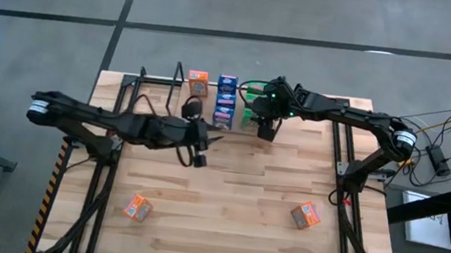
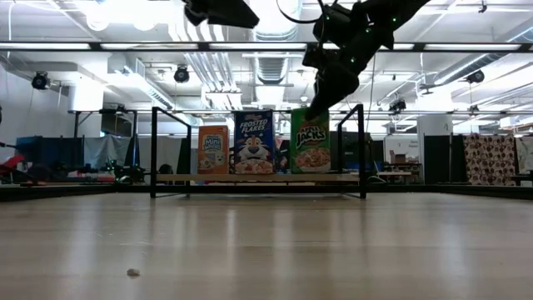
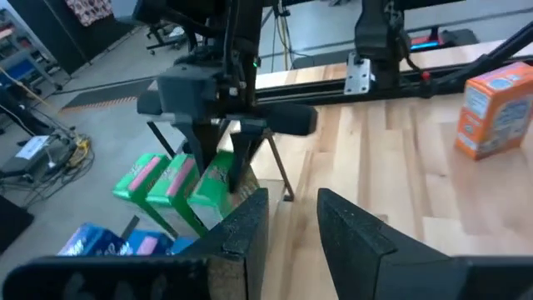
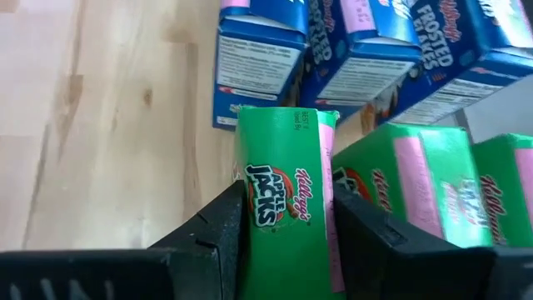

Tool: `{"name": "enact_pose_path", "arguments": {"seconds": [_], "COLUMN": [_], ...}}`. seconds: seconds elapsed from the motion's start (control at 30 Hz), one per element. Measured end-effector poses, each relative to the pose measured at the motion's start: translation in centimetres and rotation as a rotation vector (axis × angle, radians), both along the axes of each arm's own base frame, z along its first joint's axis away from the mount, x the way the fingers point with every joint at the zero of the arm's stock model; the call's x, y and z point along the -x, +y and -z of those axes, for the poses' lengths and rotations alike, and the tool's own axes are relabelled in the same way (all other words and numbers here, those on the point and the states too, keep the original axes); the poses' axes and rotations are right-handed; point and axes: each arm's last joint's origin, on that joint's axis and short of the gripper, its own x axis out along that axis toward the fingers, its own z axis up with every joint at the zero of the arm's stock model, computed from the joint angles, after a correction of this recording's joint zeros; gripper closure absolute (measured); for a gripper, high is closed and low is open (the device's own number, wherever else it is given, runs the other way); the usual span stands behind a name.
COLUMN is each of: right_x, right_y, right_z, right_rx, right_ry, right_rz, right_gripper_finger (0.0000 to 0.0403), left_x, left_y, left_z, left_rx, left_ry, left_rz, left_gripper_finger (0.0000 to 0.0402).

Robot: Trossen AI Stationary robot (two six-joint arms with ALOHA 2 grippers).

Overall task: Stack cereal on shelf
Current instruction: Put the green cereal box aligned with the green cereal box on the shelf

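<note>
Two orange cereal boxes [image 1: 138,208] lie on the near bench [image 1: 226,195]. The right hand [image 4: 287,218] straddles a green box [image 4: 287,187] at the far shelf [image 2: 258,178]; the left hand [image 3: 291,218] hovers mid-bench, slightly parted, empty.

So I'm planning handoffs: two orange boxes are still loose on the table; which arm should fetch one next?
Probably left: its claw is empty, while the right claw straddles a green cardboard cereal box at the black wire shelf.
</note>
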Motion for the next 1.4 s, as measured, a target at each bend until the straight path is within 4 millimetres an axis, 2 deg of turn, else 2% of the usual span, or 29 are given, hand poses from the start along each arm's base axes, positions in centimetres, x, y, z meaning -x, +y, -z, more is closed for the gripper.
{"name": "enact_pose_path", "arguments": {"seconds": [0.17, 0.57, 0.93, 1.4], "right_x": [0.1, 0.1, 0.1, 0.2], "right_y": [-0.2, -0.1, -0.1, -0.2], "right_z": [0.0, 0.0, 0.9, 0.9], "right_rx": [0.006, -0.011, -0.001, -0.002], "right_ry": [0.004, -0.002, -0.012, -0.003], "right_rz": [0.008, 0.002, -0.003, 0.011], "right_gripper_finger": [0.0266, 0.0266, 0.0264, 0.0197], "left_x": [1.1, 1.2, 1.2, 1.2], "left_y": [-0.6, -1.0, -1.1, -1.2], "left_z": [-0.3, -0.6, -0.7, -0.8], "left_rx": [0.028, 0.028, 0.028, 0.029], "left_ry": [-0.028, -0.041, -0.044, -0.053], "left_rz": [0.013, 0.030, 0.033, 0.035], "left_gripper_finger": [0.0313, 0.0313, 0.0313, 0.0313]}}
